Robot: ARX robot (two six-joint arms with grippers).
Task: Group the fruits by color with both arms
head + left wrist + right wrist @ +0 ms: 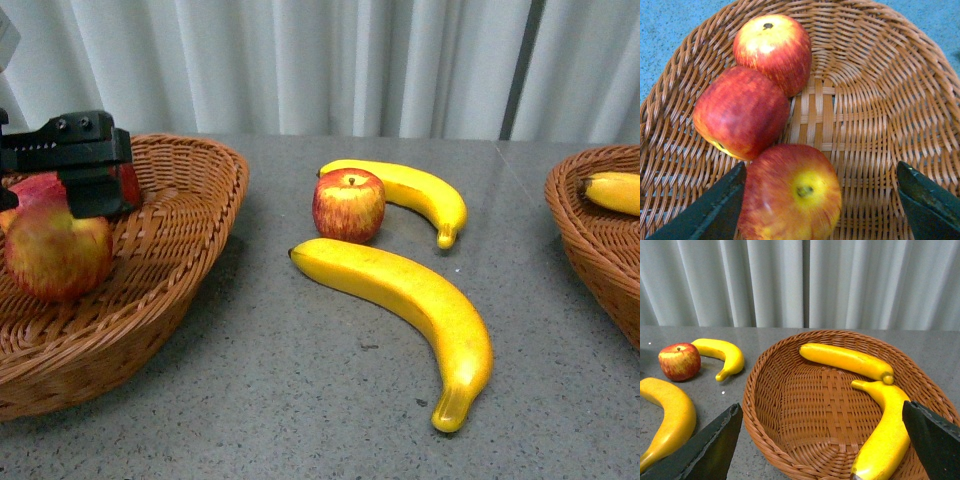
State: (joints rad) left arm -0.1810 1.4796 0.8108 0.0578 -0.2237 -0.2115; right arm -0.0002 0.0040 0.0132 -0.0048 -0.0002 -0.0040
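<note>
While both jaws gape, left basket [865, 100] three apples [742, 112], right basket [790, 405] two bananas [845, 360].

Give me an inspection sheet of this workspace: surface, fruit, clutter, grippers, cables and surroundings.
Surface: grey speckled table.
Job's things: left basket holds three apples; right basket holds two bananas; loose apple, near banana and far banana lie on the table between the baskets.
Clutter: nothing seen.
Grippers: left gripper open over the apples; right gripper open over the right basket.
Cables: nothing seen.
Surroundings: pale curtain behind the table.
</note>
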